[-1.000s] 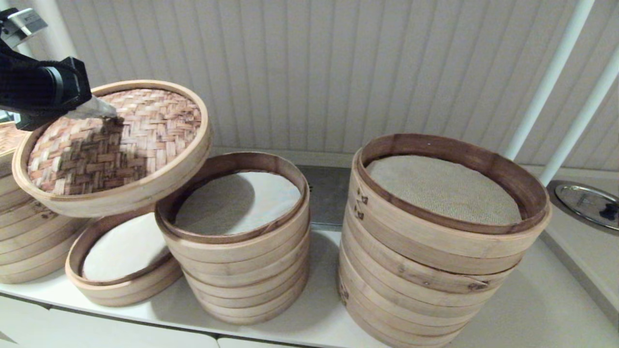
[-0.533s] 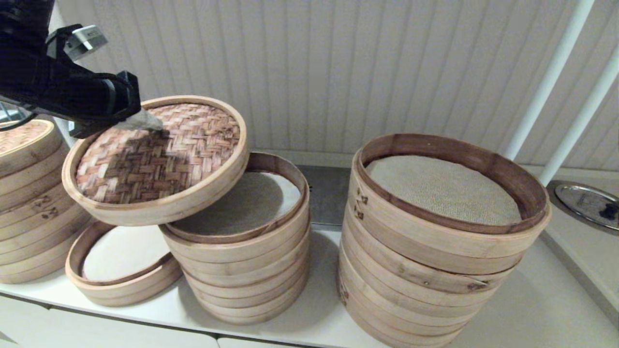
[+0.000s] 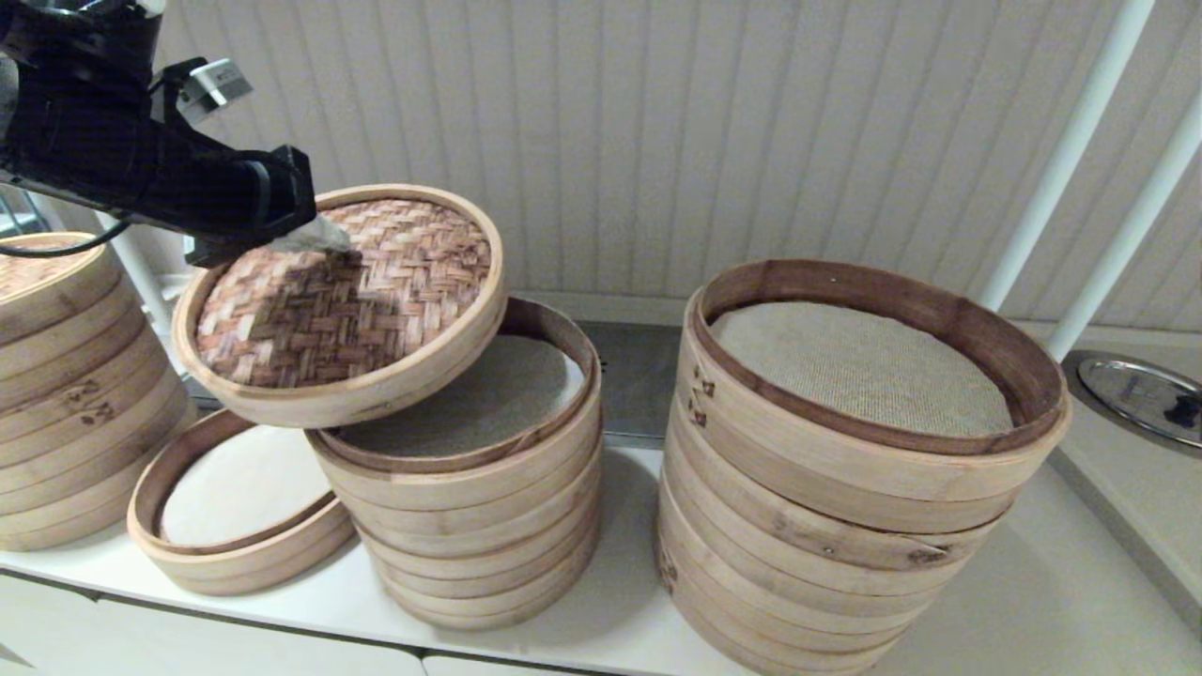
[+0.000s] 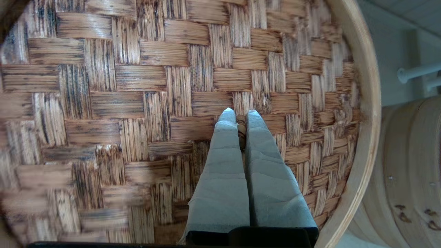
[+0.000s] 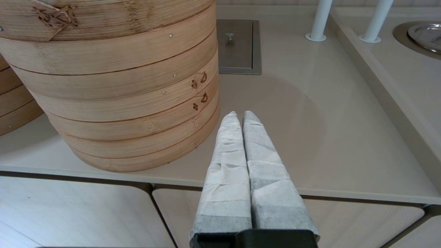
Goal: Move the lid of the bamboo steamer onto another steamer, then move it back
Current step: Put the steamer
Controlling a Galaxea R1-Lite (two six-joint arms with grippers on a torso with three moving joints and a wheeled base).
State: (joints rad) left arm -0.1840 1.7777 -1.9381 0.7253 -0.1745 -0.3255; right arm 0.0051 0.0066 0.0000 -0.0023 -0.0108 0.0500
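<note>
The bamboo steamer lid (image 3: 376, 291), with a brown basket-weave top and a pale rim band, hangs tilted in the air over the left half of the middle stack (image 3: 488, 507). My left gripper (image 3: 340, 246) is shut on the lid's small central loop knob (image 4: 241, 128), which shows between the wrapped fingertips. The single shallow steamer ring (image 3: 235, 526) with its white liner sits open on the counter below and left of the lid. My right gripper (image 5: 239, 115) is shut on nothing, low by the counter's front edge.
A tall stack with a paler woven lid (image 3: 56, 394) stands at the far left. The widest stack with a grey mesh liner (image 3: 845, 488) stands right of centre. A metal hatch (image 5: 237, 48), white posts (image 5: 318, 20) and a steel basin (image 3: 1141, 394) lie behind and right.
The left arm has carried the lid rightward, from above the shallow ring to over the middle stack. The shallow ring's liner now shows more fully. The right arm has not moved.
</note>
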